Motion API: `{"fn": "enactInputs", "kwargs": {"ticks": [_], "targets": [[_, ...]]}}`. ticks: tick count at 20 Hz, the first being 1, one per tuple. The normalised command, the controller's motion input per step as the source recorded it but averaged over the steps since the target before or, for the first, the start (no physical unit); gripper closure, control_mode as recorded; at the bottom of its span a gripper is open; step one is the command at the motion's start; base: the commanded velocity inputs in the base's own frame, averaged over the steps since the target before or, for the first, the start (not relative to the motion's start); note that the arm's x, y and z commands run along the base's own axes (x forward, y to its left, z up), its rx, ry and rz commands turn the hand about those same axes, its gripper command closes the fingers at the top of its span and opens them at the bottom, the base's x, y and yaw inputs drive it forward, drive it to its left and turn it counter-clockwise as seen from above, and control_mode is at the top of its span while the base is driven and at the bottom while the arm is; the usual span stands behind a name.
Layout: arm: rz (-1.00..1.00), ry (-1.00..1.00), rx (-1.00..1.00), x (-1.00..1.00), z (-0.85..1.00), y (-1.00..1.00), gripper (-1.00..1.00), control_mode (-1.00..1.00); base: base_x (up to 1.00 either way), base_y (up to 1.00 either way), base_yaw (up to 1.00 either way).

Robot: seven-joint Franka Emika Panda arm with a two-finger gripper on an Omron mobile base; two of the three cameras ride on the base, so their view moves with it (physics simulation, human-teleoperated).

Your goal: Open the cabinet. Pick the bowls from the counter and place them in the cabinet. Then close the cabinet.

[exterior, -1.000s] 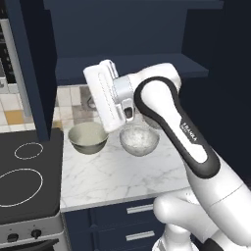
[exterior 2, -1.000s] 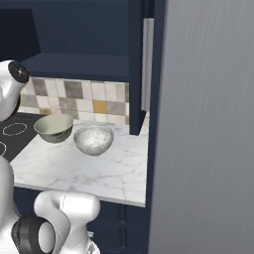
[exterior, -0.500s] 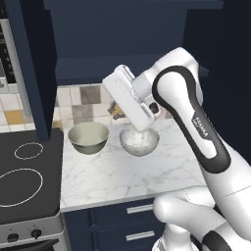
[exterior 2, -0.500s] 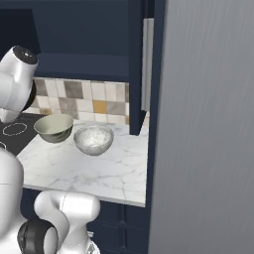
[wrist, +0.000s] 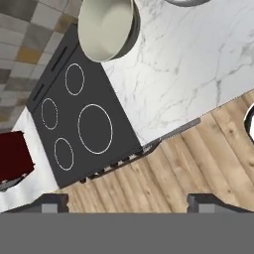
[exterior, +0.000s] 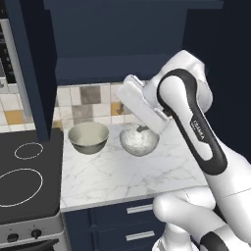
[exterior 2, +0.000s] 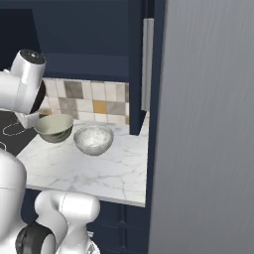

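Marble counter [exterior: 122,179] — beige bowl [exterior: 88,138], speckled bowl [exterior: 139,140] side by side, apart.

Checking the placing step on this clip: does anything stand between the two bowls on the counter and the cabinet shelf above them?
Nothing visible does. The cabinet is open, its doors swung aside, and the beige bowl and speckled bowl sit on the counter right below it. Only the robot's own arm hangs in front of the speckled bowl.

Even, diffuse rendered light; counter [exterior: 122,171] brightly lit, cabinet [exterior: 122,44] interior left dim. Soft shadows cast under bowls [exterior: 88,138]. No glare, no blur noted.
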Motion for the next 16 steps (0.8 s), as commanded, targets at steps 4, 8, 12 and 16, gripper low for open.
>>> {"fn": "enactInputs", "kwargs": {"ticks": [4, 8, 12, 16], "targets": [[0.00, -0.05, -0.10, 0.00, -0.54, -0.30, -1.00, -1.00, 0.00, 0.00, 0.00], [0.00, -0.01, -0.12, 0.00, -0.30, -0.29, -1.00, -1.00, 0.00, 0.00, 0.00], [0.00, -0.01, -0.14, 0.05, -0.27, -0.21, -1.00, -1.00, 0.00, 0.00, 0.00], [0.00, -0.04, -0.02, 0.37, -0.20, -0.08, -1.00, -1.00, 0.00, 0.00, 0.00]]}}
